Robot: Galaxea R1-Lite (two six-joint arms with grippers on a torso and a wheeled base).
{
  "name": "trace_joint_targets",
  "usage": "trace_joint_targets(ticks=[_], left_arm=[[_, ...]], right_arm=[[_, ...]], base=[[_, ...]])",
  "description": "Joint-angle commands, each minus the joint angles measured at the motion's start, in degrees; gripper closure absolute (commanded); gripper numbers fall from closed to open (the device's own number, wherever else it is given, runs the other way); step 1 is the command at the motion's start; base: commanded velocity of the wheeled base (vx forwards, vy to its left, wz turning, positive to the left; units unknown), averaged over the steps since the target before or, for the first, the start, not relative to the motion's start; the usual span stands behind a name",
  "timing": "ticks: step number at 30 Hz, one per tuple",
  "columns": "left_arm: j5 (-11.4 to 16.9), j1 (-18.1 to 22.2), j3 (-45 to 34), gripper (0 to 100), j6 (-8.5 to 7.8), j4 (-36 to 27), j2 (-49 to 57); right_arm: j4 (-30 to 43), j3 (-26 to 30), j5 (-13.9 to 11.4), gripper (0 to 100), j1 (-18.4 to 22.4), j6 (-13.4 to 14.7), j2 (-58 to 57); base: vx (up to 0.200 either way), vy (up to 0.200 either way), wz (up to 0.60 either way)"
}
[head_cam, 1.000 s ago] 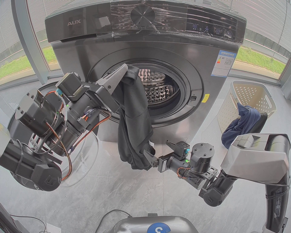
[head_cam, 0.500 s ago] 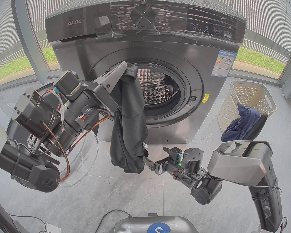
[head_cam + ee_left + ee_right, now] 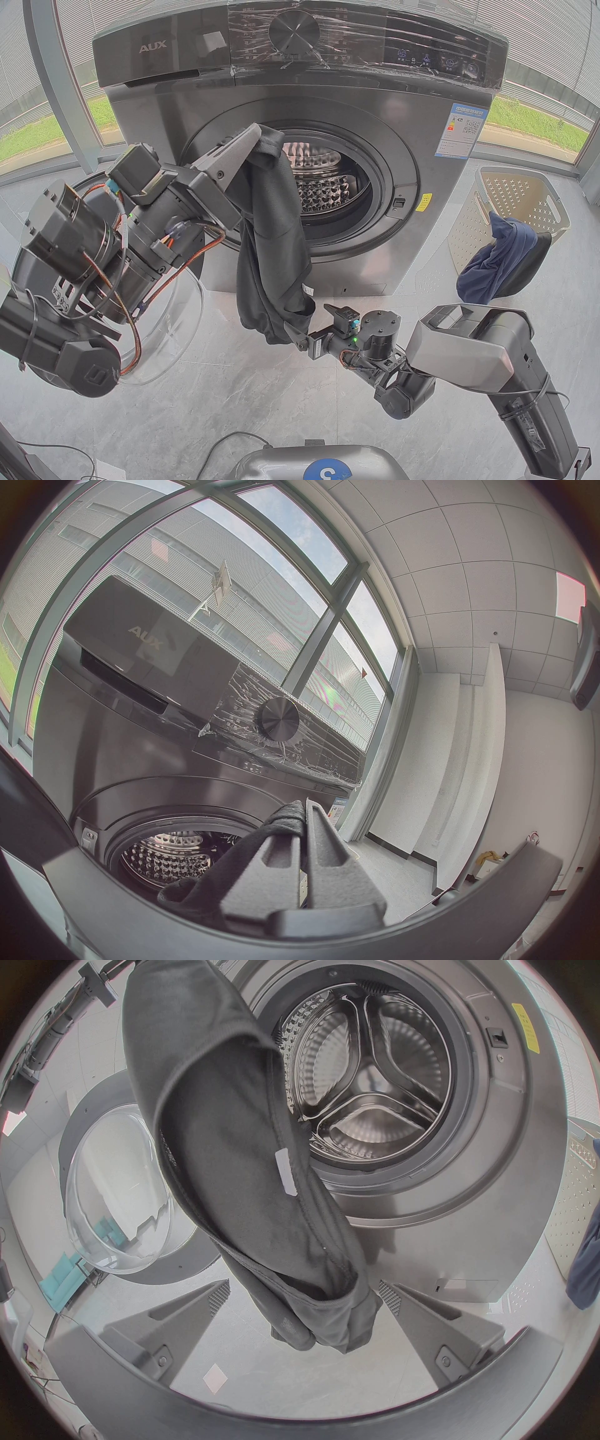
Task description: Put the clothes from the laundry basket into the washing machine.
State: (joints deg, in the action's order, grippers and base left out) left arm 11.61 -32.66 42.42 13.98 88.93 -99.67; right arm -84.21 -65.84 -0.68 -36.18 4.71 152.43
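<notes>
Since a second ago, the right arm has been sliding left along the floor side of the scene, bringing the right tool (image 3: 309, 322) in under the hanging cloth, while the left arm has been drifting only slightly.

I am holding the dark grey garment (image 3: 275, 250) up with the left tool (image 3: 253, 134), which is pinching one top corner tightly. That corner is sitting high at the left edge of the drum (image 3: 325, 181) opening, so the rest is draping down in front of the washing machine (image 3: 375, 112) instead of inside it. The door (image 3: 169, 325) is standing swung open to the left, keeping the mouth free.

The right tool is waiting with its fingers spread wide on either side of the garment's lowest fold, not yet gripping it. I judge that it is sitting there to gather the loose tail, so both ends can be going into the drum together and not trailing over the rim.

Farther right, the laundry basket (image 3: 525, 187) is leaning beside the machine with a blue garment (image 3: 497, 256) hanging over its edge, so more loading is remaining.
</notes>
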Motion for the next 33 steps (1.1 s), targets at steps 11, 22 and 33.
trace_joint_targets(ticks=[11, 22, 33], left_arm=[[0.0, 0.1, -0.4, 100, 0.08, 0.0, 0.4], [0.1, 2.2, -1.3, 100, 0.08, -0.1, -0.3], [0.2, 6.6, -3.5, 100, 0.08, -0.1, -1.9]], right_arm=[[1.4, -11.9, 0.2, 100, 1.7, -0.8, 6.1], [-0.4, 4.0, 1.3, 100, 4.7, 0.0, -9.5], [-0.3, 21.6, 2.4, 100, 12.7, 1.4, -32.0]], base=[[0.000, 0.000, 0.00], [0.000, 0.000, 0.00], [0.000, 0.000, 0.00]])
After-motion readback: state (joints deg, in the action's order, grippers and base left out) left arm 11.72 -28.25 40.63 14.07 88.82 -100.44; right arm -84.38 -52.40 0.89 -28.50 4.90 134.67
